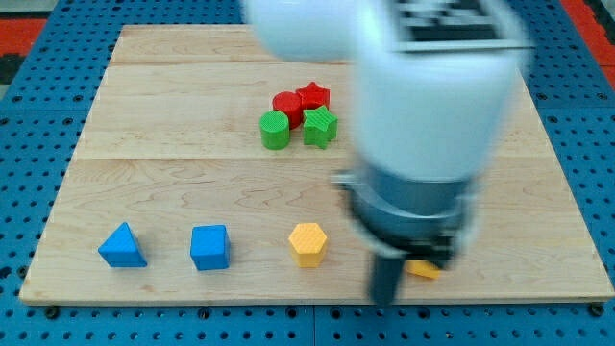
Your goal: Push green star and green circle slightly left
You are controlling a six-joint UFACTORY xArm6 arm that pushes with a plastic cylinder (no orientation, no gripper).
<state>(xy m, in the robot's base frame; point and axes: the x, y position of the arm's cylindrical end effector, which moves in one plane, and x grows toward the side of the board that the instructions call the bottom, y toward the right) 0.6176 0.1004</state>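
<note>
Camera view: two green blocks (296, 128), two red (301, 100), two blue (166, 246), two yellow (307, 243).

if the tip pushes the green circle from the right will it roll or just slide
Probably slide: the green circle stands on a flat end on the board, so rolling seems unlikely. Its round side may let it slip off line. The green star sits right beside it and would likely be struck first. My tip is far off.
</note>
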